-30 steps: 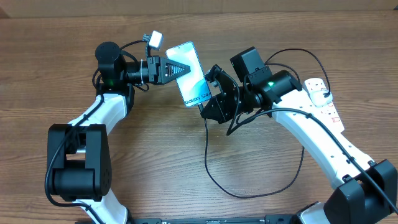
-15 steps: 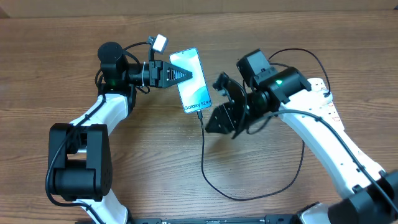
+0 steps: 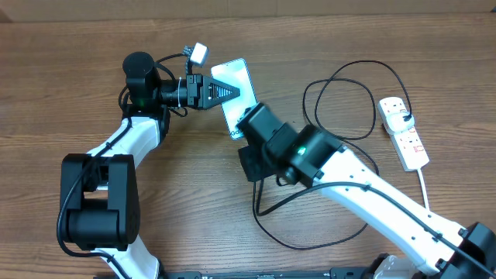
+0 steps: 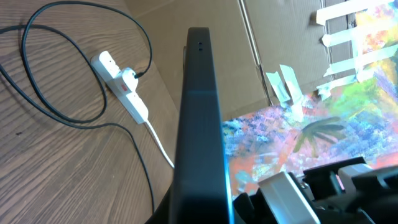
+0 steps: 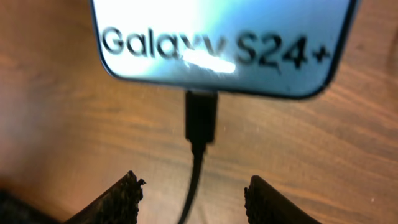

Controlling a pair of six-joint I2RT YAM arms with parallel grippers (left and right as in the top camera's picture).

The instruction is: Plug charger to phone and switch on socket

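My left gripper (image 3: 225, 91) is shut on the phone (image 3: 231, 79) and holds it by one long side; the left wrist view shows the phone edge-on (image 4: 199, 124). In the right wrist view the "Galaxy S24+" end of the phone (image 5: 217, 43) has the charger's black plug (image 5: 201, 116) seated in it. My right gripper (image 5: 196, 199) is open just below the plug, with the cable running between its fingers, untouched. The charger cable (image 3: 341, 97) loops back to a white adapter (image 3: 401, 118) on the socket (image 3: 411, 143), the white power strip at the right.
Slack cable (image 3: 294, 242) lies in a loop on the wooden table in front of the right arm. The right arm's wrist (image 3: 267, 136) covers the phone's lower end from above. A cardboard wall (image 4: 205, 18) stands behind the table. The strip's white cord (image 3: 424, 182) runs toward the front edge.
The right arm has swung left and now sits over the phone's lower end, uncovering the power strip. Its fingers have let go of the plug, which stays in the phone. The left arm holds still.
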